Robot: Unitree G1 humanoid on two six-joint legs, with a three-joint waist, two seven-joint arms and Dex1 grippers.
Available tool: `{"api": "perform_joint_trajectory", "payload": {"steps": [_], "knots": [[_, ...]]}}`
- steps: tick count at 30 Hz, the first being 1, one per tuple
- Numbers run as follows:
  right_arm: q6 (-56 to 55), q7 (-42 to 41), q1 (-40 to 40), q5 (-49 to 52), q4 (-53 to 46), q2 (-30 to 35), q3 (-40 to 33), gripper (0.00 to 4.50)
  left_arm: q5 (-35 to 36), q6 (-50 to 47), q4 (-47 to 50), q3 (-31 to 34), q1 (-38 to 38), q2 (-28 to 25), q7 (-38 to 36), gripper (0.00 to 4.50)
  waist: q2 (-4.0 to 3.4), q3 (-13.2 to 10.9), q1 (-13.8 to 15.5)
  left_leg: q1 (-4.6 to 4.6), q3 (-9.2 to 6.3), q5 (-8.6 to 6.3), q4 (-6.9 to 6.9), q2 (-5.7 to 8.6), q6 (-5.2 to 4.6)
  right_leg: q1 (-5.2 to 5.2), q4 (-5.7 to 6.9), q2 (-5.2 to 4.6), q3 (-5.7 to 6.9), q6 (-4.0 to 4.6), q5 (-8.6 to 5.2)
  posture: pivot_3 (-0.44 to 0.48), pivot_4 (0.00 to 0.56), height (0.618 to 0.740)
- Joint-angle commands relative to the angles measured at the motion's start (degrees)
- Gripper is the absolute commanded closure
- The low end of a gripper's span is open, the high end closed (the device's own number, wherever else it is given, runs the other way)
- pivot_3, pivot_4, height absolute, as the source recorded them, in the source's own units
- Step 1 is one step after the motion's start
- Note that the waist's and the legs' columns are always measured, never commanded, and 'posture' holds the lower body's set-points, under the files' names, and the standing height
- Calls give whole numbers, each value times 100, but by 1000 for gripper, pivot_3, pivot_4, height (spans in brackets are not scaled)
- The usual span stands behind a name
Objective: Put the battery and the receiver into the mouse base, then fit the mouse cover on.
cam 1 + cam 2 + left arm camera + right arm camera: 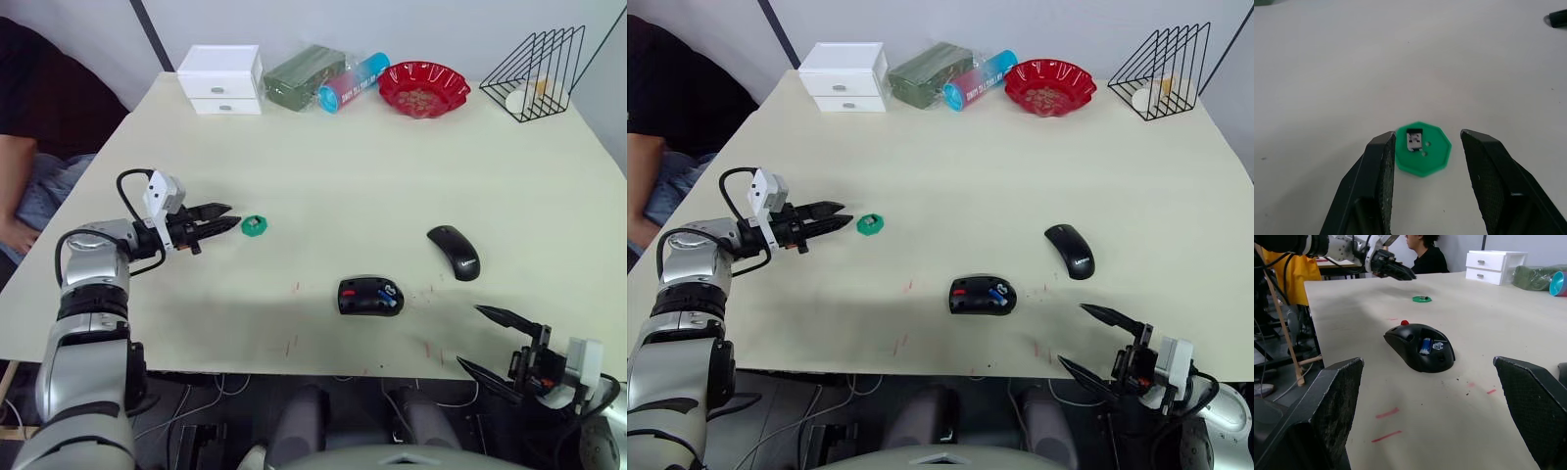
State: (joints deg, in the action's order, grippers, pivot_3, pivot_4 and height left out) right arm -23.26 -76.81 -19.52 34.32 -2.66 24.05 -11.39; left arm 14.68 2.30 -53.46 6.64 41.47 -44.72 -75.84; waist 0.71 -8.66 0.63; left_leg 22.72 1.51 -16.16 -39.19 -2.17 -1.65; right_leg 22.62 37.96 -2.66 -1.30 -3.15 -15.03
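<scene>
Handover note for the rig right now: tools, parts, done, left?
Left tool: open, fingers above and just short of the green disc holding the receiver; not gripped yet.
Right tool: open, empty, at the table's near edge.
Mouse base: centre of the table, battery already in it.
Mouse cover: lying apart, to the base's right.
Done: battery.
Left: receiver into base, then cover on.

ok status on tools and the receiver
Left tool open, fingers above and just short of the green disc that carries the receiver. Right tool open, empty. Battery in mouse base.
</scene>
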Motion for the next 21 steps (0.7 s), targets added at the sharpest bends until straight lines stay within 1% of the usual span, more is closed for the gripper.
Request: {"api": "perform_joint_trajectory", "payload": {"steps": [1,15,21], "knots": [[-144,34,24,26,-36,-11,-12,0,-76,154,-92,55,117,-51,-49,2650,0,0,-5,0,0,0,0,0,0,2,1,0,0,0,0,0,150,740],[-198,55,44,53,-46,62,-56,0,-379,520,-364,6,159,125,92,2650,1,-1,5,1,1,0,-1,0,0,2,2,0,0,0,0,0,150,740],[-237,86,43,31,-51,53,-54,0,-671,626,-608,-108,298,158,286,2650,2,-1,4,2,1,0,-1,0,0,2,2,0,0,0,0,0,150,740]]}}
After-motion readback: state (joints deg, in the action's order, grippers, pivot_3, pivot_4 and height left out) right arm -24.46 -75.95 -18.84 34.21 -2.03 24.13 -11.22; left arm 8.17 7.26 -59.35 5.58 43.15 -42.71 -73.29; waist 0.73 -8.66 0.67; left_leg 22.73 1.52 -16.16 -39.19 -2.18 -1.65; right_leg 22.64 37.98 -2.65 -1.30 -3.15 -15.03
